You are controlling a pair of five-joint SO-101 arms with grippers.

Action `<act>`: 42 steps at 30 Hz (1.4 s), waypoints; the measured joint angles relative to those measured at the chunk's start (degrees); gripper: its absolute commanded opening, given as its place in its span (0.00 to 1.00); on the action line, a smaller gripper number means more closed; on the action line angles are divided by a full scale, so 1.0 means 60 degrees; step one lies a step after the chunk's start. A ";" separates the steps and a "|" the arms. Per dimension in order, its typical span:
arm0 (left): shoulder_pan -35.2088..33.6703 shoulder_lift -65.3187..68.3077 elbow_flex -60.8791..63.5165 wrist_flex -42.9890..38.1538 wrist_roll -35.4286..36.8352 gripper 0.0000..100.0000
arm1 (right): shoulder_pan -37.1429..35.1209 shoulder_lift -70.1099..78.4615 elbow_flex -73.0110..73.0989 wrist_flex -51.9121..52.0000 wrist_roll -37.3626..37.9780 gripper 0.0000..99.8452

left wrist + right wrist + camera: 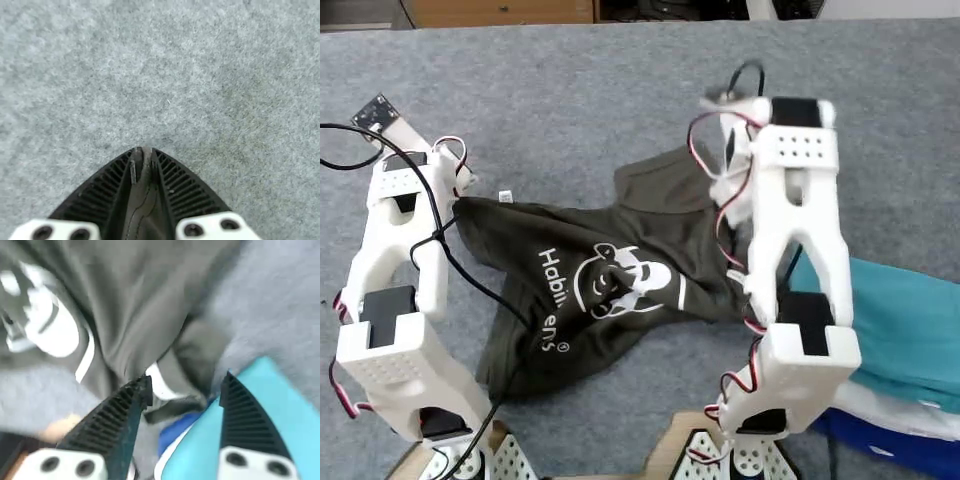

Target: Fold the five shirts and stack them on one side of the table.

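Note:
A dark olive shirt (620, 240) with a white print lies crumpled across the middle of the grey table. My left gripper (460, 192) is at the shirt's far left corner. In the left wrist view it (142, 151) is shut, with dark fabric pinched between the jaws over the bare table. My right gripper (185, 385) is open and hovers over the shirt's near right edge (150, 315), where it meets a teal shirt (280, 410). In the high view the right arm (800, 230) covers that spot.
At the right edge of the table lies a pile of shirts: the teal one (900, 320) on top, a white one (890, 405) and a blue one (900, 445) beneath. Cables run along the left arm (390, 260). Grey table (570, 90) stretches bare at the back.

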 measured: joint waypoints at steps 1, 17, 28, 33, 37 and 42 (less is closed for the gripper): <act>0.0000 0.0000 0.0000 0.0000 0.0000 0.02 | -0.0059 0.0117 -0.0527 0.0000 -0.0161 0.23; 0.0000 0.0000 0.0000 0.0000 0.0000 0.02 | -0.1172 0.9026 -1.0359 -0.1993 -0.2066 0.23; 0.0000 0.0000 0.0000 0.0000 0.0000 0.02 | -0.1289 1.1282 -1.2410 -0.2608 -0.3546 0.23; 0.0000 0.0000 0.0000 0.0000 0.0000 0.02 | -0.1158 1.1297 -1.2396 -0.3150 -0.3634 0.23; 0.0000 0.0000 0.0000 0.0000 0.0000 0.02 | -0.1011 1.1297 -1.2396 -0.3355 -0.3634 0.23; 0.0000 0.0000 0.0000 0.0000 0.0000 0.02 | -0.1011 1.1297 -1.2396 -0.3385 -0.3634 0.23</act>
